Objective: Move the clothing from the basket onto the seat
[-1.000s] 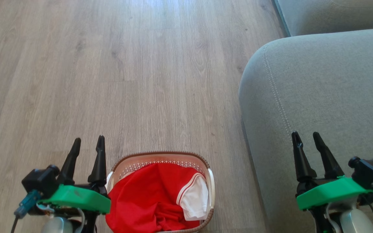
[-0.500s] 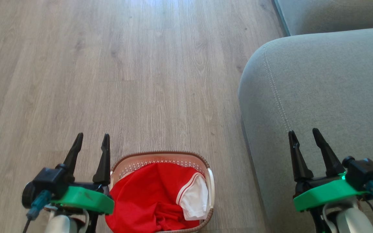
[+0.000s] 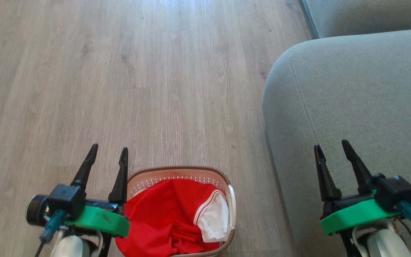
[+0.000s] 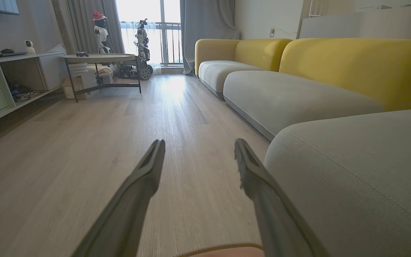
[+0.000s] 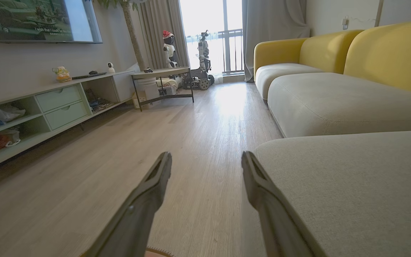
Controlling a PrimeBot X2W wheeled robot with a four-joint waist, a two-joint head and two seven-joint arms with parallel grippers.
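Your left claw [image 3: 109, 147] hangs at the near left with its two dark fingers spread apart and nothing between them. It sits just left of the basket [image 3: 178, 169]. From the head view its inner finger lines up with the basket's left rim, and you cannot tell whether they touch.

The basket stands on the pale wood-look floor [image 3: 120, 71] at the near edge of the scene. The clothing [image 3: 159, 214] lies heaped inside it. It is mostly bright red fabric, with a white panel edged in a red-and-white stripe bunched toward the basket's right side.

The seat [image 3: 362, 100] takes up the right of the scene, and a narrow strip of floor separates it from the basket. Its rounded corner points far and left, and a double stitched seam runs from that corner toward you.

Your right claw [image 3: 330, 143] hangs above the near part of the seat. Its fingers are also apart and hold nothing.

Along the wrist views, a second grey cushion [image 5: 334, 103] lies beyond the seat, and yellow backrests [image 5: 394, 53] stand to the right. At the far end a round table [image 5: 161, 73] stands by a bright window. A low shelf unit [image 5: 48, 103] with pale green drawers runs along the left wall under a screen [image 5: 41, 19].
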